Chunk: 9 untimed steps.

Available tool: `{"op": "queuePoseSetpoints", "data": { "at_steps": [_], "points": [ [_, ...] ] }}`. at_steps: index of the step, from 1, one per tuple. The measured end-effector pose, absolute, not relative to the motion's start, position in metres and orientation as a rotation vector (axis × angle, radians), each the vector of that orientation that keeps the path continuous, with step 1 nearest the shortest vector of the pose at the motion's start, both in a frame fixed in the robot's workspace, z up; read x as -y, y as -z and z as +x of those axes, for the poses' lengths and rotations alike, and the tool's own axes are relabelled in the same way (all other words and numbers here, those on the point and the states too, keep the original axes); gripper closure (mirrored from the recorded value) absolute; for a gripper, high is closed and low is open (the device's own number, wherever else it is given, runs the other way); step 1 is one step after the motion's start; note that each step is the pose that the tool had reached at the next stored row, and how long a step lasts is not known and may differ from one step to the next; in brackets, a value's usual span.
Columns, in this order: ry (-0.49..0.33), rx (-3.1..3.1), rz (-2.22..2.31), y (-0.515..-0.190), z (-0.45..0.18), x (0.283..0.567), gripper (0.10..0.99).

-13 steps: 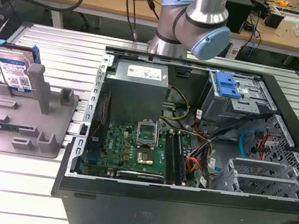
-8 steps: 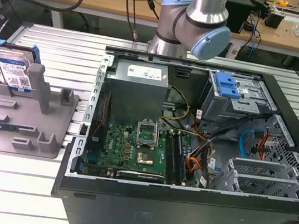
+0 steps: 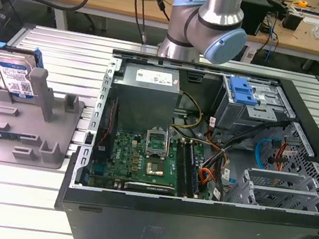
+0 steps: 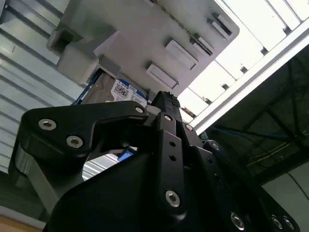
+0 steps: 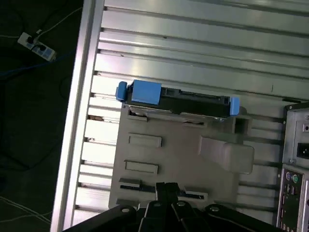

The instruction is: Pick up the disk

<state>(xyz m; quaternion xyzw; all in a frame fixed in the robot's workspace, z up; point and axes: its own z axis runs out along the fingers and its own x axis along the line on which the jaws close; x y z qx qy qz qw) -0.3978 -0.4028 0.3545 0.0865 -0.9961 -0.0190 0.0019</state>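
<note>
The gripper (image 5: 166, 186), closed and empty, is hovering above the grey holder (image 5: 183, 154), the disk (image 5: 178, 100) standing on edge beyond its fingertips.

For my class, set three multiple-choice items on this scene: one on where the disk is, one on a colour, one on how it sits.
1. Where is the disk? A: on the grey holder. B: inside the computer case. C: on the wooden bench.
2. What colour are its side rails? A: red. B: blue. C: yellow.
3. How does the disk sit? A: lying flat. B: standing on edge. C: hanging in the air.

Answers:
1 A: it rests on the holder at the exterior view's left.
2 B: the rails' blue ends show in the first wrist view.
3 B: it stands upright against a post.
</note>
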Motion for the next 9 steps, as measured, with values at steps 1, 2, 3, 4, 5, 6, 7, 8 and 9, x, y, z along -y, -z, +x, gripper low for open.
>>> {"op": "queuePoseSetpoints", "data": {
  "at_steps": [1,2,3,4,5,6,7,8,9],
  "points": [
    [0.059,3.117,0.347,-0.3542,-0.3979,0.4028,0.980],
    [0.059,3.109,0.409,-0.3540,-0.3979,0.4028,0.980],
    [0.059,3.104,0.441,-0.3539,-0.3979,0.4028,0.980],
    [0.059,3.100,0.469,-0.3538,-0.3979,0.4028,0.980],
    [0.059,3.091,0.519,-0.3537,-0.3979,0.4028,0.980],
    [0.059,3.076,0.597,-0.3536,-0.3979,0.4028,0.980],
    [0.058,3.068,0.634,-0.3535,-0.3979,0.4028,0.980],
    [0.058,3.062,0.662,-0.3535,-0.3978,0.4028,0.980],
    [0.058,3.051,0.706,-0.3535,-0.3979,0.4028,0.980]
  ]
}}
